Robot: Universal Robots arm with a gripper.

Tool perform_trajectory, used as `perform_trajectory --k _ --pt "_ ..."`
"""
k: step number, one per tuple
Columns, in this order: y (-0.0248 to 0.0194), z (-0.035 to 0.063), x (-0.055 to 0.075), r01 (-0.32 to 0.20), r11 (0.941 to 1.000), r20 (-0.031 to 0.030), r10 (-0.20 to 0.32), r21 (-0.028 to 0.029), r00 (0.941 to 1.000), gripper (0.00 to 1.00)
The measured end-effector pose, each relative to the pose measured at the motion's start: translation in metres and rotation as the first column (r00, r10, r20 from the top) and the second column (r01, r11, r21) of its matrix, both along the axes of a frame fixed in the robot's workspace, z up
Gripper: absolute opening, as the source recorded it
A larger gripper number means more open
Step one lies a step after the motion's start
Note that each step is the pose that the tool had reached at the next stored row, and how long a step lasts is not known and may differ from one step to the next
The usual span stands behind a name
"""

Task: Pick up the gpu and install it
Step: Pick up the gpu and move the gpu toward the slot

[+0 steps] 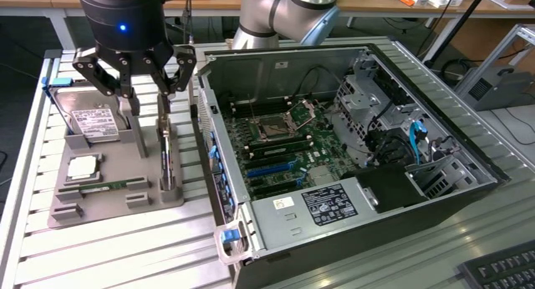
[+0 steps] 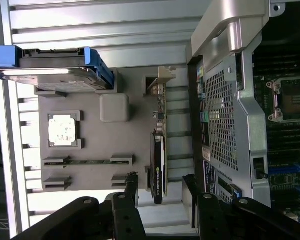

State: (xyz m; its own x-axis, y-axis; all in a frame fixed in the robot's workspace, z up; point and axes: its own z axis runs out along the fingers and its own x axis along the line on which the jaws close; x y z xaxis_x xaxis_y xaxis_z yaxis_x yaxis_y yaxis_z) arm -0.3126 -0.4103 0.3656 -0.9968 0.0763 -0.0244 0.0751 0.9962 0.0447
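The gpu [image 1: 168, 152] stands on its long edge in a slot of the grey holder tray [image 1: 104, 209], to the exterior view's left of the open computer case [image 1: 250, 69]. It is a thin dark card with a silver bracket at one end. My gripper [image 1: 147, 96] hangs just above it, open, one finger on each side of the card's line. In the wrist view the gpu [image 2: 159, 167] runs between my two black fingertips [image 2: 131, 184], with my gripper [image 2: 160, 186] around its near end and not touching it.
On the tray lie a silver hard drive [image 1: 92, 121] in a blue frame, a processor [image 1: 82, 168] and a green memory stick [image 1: 107, 186]. Inside the case the motherboard [image 1: 289, 141] shows blue expansion slots [image 1: 269, 171]. A keyboard [image 1: 502, 270] sits at the front right.
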Motion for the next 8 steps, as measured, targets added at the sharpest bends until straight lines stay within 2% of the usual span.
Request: perform_trajectory --k 8 --pt "-0.0009 -0.0046 0.0000 0.000 1.0000 0.0000 0.000 0.0000 1.0000 0.48"
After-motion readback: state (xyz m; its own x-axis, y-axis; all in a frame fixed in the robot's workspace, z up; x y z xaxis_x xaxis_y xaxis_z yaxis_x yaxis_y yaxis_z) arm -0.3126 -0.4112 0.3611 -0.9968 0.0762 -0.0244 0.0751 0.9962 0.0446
